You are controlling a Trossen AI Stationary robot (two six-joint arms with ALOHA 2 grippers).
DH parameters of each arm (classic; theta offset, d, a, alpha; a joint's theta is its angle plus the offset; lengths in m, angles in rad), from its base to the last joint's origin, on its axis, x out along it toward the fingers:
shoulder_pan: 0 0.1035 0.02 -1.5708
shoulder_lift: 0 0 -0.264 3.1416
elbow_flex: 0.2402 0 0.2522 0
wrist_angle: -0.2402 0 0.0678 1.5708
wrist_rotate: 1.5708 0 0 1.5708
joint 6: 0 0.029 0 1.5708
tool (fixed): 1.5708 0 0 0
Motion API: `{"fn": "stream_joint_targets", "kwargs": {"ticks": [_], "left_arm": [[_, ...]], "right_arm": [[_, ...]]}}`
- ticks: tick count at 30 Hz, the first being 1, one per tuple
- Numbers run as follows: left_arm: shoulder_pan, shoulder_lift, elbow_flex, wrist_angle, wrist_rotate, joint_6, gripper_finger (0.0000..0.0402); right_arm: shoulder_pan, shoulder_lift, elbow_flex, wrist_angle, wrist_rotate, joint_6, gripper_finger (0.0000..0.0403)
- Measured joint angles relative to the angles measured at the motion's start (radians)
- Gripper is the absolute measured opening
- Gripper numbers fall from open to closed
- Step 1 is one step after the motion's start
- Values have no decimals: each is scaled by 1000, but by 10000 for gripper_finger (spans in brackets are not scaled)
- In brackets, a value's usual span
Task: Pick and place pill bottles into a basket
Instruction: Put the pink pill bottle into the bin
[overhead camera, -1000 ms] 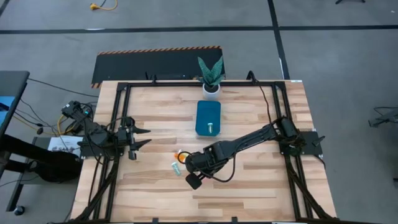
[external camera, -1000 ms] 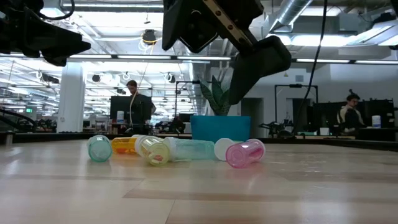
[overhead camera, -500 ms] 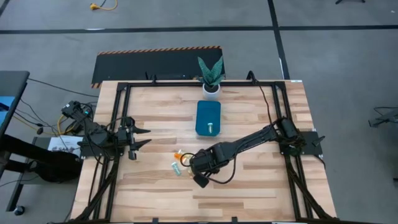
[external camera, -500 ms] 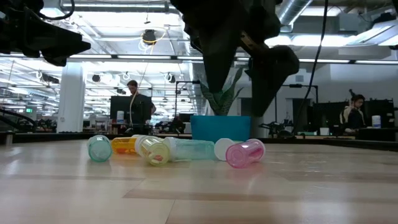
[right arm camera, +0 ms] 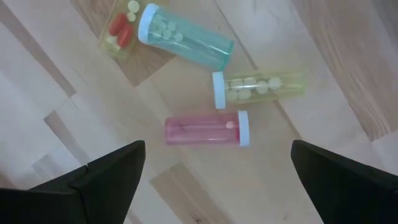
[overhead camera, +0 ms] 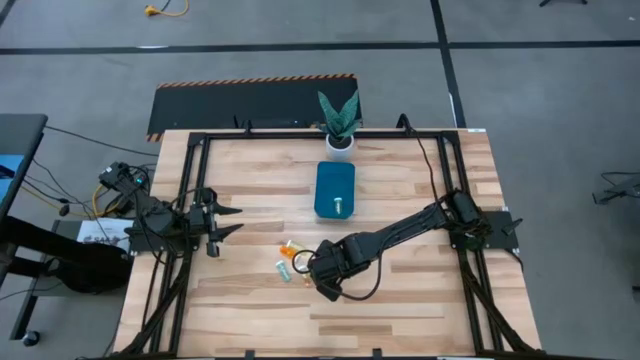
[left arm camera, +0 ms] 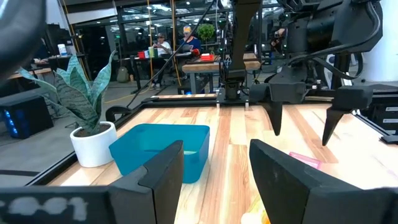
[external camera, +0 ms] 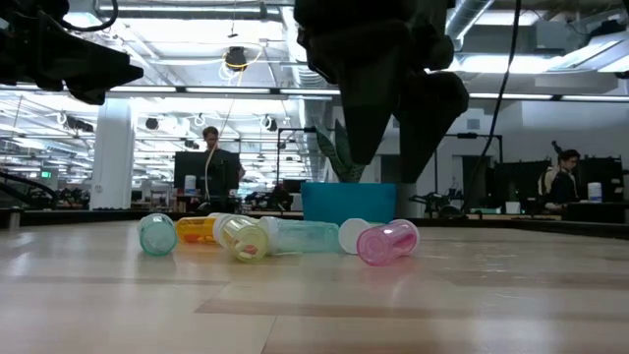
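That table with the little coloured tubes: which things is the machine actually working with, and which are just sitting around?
Part of the job:
- pill bottles, lying on their sides in a loose cluster
- teal basket, one bottle already inside
- right gripper, open, above the cluster

Just there:
- potted plant at the table's far edge
- left gripper, waiting at the table's left side

Counter (overhead camera: 400, 300) of pale, smooth wood planks with a soft sheen; pill bottles (right arm camera: 205, 131) of glossy see-through plastic with matt pale caps; basket (left arm camera: 163, 149) of smooth blue plastic; right end effector (right arm camera: 217, 180) fingers matt dark.
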Motion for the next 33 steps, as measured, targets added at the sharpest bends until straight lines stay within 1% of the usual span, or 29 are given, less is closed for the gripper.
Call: {"fn": "stream_joint_targets", "kwargs": {"ticks": [9,19,33], "left_arm": [[0,0,0,0,0,0,175],[0,0,0,-3,0,0,175],[0,0,0,-8,0,0,175]], "right_arm": [[0,0,0,19,2,-15,400],[1,48,0,35,-23,-42,398],[5,50,0,26,5,-48,400]]}}
